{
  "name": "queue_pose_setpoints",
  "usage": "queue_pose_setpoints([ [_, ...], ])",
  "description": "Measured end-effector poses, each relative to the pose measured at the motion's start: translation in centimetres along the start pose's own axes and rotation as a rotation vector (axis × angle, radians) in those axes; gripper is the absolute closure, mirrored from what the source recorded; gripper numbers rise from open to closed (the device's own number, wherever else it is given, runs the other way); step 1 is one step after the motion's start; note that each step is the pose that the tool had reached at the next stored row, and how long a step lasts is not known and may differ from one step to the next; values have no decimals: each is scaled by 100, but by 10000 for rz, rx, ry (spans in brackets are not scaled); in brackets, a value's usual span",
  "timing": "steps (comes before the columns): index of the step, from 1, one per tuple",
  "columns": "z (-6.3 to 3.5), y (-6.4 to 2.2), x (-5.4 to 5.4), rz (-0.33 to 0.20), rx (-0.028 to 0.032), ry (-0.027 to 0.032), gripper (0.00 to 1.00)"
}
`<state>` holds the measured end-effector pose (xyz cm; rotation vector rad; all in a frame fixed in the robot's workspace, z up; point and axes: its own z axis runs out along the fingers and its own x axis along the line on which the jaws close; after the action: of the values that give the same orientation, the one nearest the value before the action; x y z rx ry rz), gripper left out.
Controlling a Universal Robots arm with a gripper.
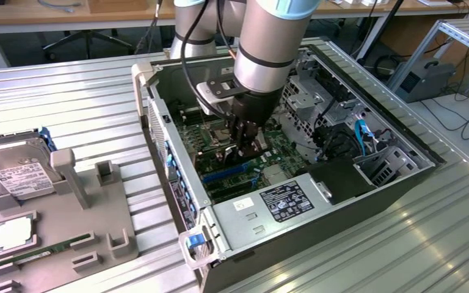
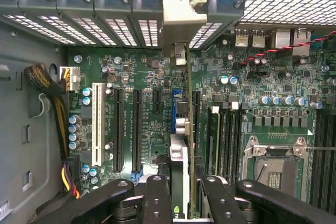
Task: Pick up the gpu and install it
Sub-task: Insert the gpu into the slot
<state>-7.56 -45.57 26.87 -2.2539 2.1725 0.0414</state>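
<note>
fingers point(image 2: 157, 198): pinching the gpu point(image 2: 180, 150), edge-down
long axis: runs along the blue slot point(image 2: 174, 109) under it, bracket point(image 2: 181, 17) at far end

one gpu point(image 2: 179, 24), one computer case point(image 1: 316, 250), one hard drive point(image 1: 14, 174), one ram stick point(image 1: 47, 251).

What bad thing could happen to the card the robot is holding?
The thin green-and-black card, gripped in the black pincer, might miss the long blue slot and scrape the green motherboard. Its silver bracket could also snag the grey metal case wall.
</note>
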Motion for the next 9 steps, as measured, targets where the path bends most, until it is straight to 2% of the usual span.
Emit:
queue_pose_setpoints([
  [4,3,16,-1,10,0,33,73],
  [7,4,54,-2,21,-2,101,73],
  [9,6,75,-8,24,-1,102,73],
])
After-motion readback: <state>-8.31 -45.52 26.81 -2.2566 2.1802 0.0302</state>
